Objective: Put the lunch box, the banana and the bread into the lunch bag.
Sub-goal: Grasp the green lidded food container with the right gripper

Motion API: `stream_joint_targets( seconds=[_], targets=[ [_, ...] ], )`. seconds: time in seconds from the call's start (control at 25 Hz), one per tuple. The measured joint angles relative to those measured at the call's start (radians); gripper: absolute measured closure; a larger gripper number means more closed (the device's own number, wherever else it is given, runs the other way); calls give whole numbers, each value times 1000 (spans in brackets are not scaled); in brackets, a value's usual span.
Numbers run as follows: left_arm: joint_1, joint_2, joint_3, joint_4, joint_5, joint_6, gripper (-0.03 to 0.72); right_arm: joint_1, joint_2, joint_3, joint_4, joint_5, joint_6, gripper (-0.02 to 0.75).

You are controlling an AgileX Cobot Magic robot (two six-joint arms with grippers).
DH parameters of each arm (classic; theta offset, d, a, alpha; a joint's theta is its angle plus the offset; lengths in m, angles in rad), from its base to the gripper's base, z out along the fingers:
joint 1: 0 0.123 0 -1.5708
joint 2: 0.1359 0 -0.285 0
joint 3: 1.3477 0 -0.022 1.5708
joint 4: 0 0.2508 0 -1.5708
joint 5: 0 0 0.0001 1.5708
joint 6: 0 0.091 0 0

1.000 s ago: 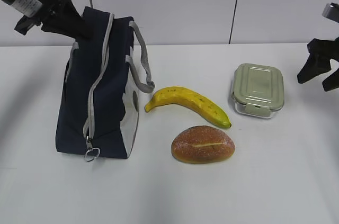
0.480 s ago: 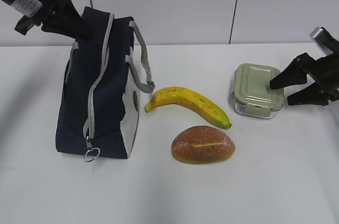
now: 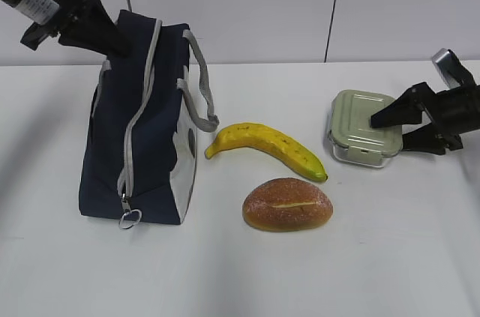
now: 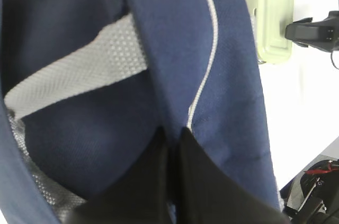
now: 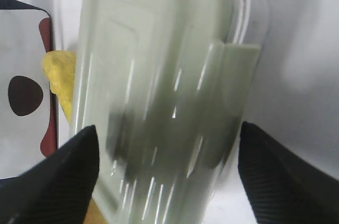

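Right wrist view: wide jaws around the lunch box (image 5: pixel 159 91); left wrist view: tight jaws pinching the lunch bag (image 4: pixel 222 75) cloth.

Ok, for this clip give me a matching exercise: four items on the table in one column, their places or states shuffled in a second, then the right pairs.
Items:
1. lunch bag
2. banana
3. bread
4. lunch box

Places or states:
A. between the open fingers of the right hand
B. nearest the camera, slit on top
C. pinched at its top by the shut left hand
D. lying between the bag and the green-lidded container

Pairs: 1-C, 2-D, 3-B, 4-A
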Motion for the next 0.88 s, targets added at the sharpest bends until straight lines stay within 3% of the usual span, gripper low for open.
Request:
stream_joint_targets(
  seconds=[0.2, 0.52, 0.88],
  targets=[
    [0, 0, 0, 0, 0, 0, 688, -4, 21, 0, 26, 17, -25, 178],
    [0, 0, 0, 0, 1, 0, 688, -6, 25, -2, 59, 44, -37, 336],
    [0, 0, 0, 0, 2, 0, 688, -6, 27, -2, 64, 54, -43, 363]
  ],
)
